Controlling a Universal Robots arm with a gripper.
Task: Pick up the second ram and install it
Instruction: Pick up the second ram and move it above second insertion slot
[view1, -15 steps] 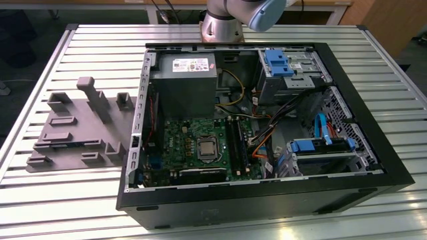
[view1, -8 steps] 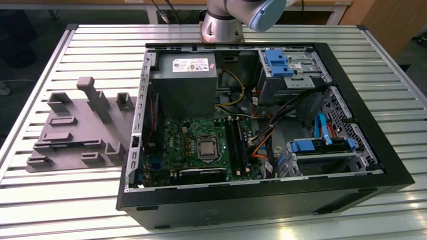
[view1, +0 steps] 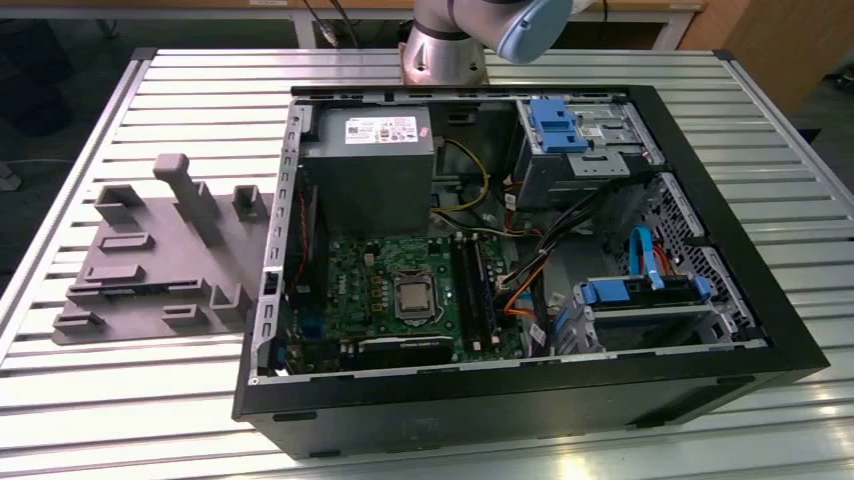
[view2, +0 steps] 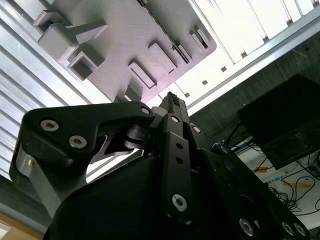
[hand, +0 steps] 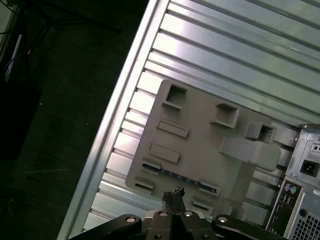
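The second ram (hand: 177, 175) is a thin dark stick lying in a slot along one edge of the grey fixture block (hand: 200, 145), seen in the first wrist view. My gripper (hand: 173, 194) hangs well above that fixture, and its tips appear just beside the ram in the picture. Both fingers are pressed together with nothing between them. In the second wrist view the shut gripper (view2: 173, 102) points toward the same fixture block (view2: 125, 35). In the exterior view the fixture block (view1: 160, 260) sits on the table at that view's left.
An open black computer case (view1: 534, 410) lies on the slatted metal table (view1: 200, 80), with the green motherboard (view1: 387, 300) and its long black sockets (view1: 470, 285) exposed. The arm's base (view1: 447, 50) stands behind the case. The table's edge (hand: 120, 115) drops to dark floor beside the fixture.
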